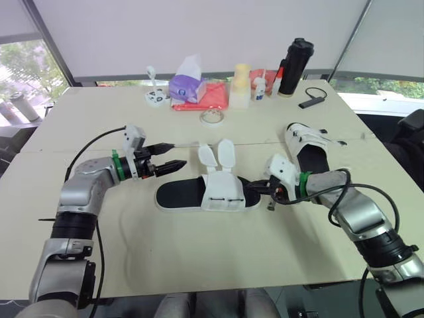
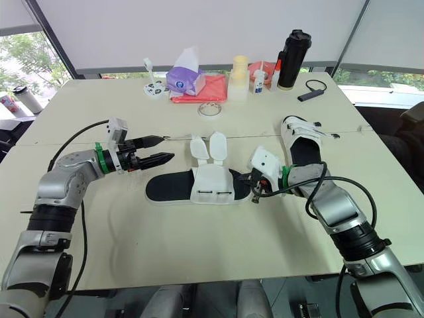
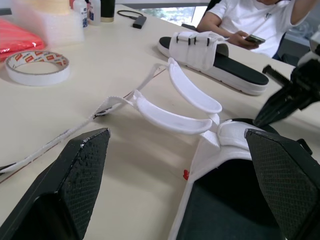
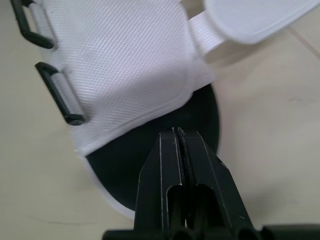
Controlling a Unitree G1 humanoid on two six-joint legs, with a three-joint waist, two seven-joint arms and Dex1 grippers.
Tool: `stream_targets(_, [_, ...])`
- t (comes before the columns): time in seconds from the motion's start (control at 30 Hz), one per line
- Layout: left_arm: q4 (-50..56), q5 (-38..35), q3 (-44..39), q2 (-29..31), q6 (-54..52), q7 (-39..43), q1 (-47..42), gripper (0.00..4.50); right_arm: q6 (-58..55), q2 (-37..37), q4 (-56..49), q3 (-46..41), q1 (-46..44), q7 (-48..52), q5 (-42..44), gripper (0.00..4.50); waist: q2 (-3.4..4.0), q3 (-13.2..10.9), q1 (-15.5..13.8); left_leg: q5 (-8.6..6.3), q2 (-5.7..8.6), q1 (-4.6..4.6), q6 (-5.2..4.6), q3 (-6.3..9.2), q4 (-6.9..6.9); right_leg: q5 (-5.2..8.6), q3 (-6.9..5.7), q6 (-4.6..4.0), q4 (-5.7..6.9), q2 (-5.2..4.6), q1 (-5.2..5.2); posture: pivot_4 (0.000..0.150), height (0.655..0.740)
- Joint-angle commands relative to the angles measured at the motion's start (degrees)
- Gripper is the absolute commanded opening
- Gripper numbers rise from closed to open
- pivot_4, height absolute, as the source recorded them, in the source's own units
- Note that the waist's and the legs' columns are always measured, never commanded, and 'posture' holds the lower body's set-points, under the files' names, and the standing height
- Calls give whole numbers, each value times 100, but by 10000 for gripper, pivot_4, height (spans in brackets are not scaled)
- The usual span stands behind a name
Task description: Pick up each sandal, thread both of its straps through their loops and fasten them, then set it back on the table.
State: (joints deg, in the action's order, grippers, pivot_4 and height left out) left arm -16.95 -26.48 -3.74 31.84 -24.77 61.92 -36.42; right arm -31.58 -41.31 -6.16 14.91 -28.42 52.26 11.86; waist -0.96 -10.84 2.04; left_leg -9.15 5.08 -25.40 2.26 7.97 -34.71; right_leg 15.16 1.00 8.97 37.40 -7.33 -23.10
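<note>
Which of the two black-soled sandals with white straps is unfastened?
The black-soled sandal at mid-table: its two white straps stand up loose, off the tabletop. The other sandal, at the robot's right, has its straps closed.

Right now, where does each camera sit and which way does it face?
Head eyes: on the head, facing down over the table; left pincer and right pincer show.
Left wrist: along its open fingers, toward the unfastened sandal's loose straps.
Right wrist: past its shut fingers, down onto that sandal.
Shared: every view shows this sandal.
</note>
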Motion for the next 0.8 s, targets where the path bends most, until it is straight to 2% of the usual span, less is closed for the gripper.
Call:
stream_targets(0.03, [115,-43,-144,29,69,-29,-113,45000,139,26,16,38,-13,131,-116,486,0,0,0,0,1,0,0,0,0,0,0,0,0,0,0,1500,7296])
stream_targets(0.57, [68,-31,-190,24,154,-183,-139,45000,186,753,203,162,59,307,-129,486,0,0,23,-1,0,1,1,1,5,0,0,0,-1,1,-2,1500,7296])
stream_targets(0.8, [-171,50,-84,-105,178,-297,-181,45000,241,939,554,348,276,168,-419,486,0,3,47,-1,-1,8,1,2,11,-1,0,-3,-1,3,0,1500,7296])
